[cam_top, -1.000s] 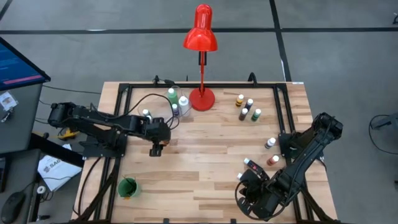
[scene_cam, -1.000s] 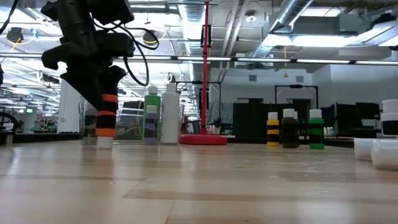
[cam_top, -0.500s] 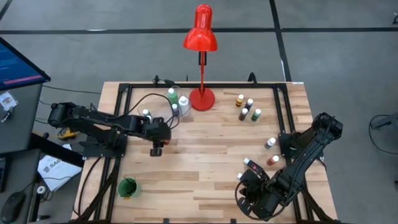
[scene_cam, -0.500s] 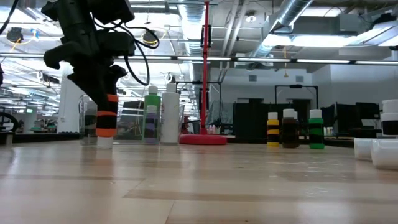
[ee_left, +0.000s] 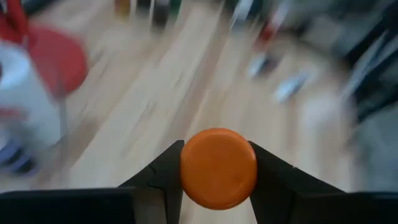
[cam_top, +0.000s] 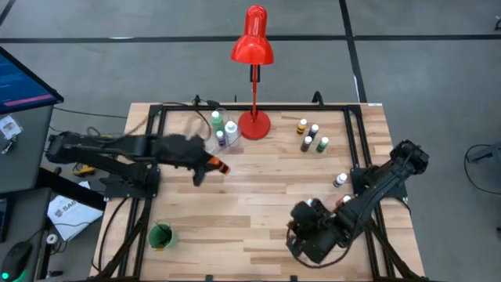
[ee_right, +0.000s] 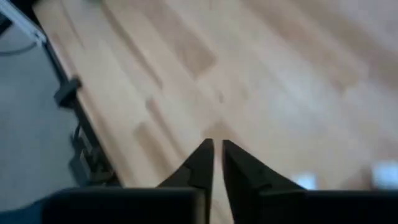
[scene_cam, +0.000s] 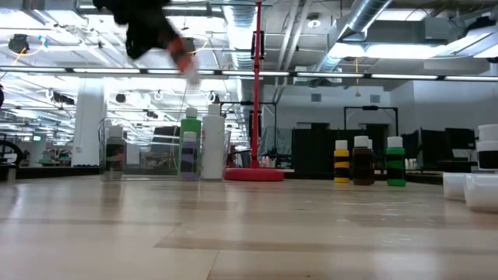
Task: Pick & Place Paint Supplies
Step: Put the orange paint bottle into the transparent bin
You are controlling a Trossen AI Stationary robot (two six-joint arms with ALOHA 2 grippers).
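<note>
Riding in the air above the table's [cam_top: 258,188] back-left part, the orange paint bottle [ee_left: 218,168] is clamped between the left gripper's [cam_top: 211,164] fingers, near the green and white bottles [cam_top: 222,127] at the back edge. By the front-right part, the right gripper [ee_right: 215,163] hovers with fingertips nearly together, holding nothing.
</note>
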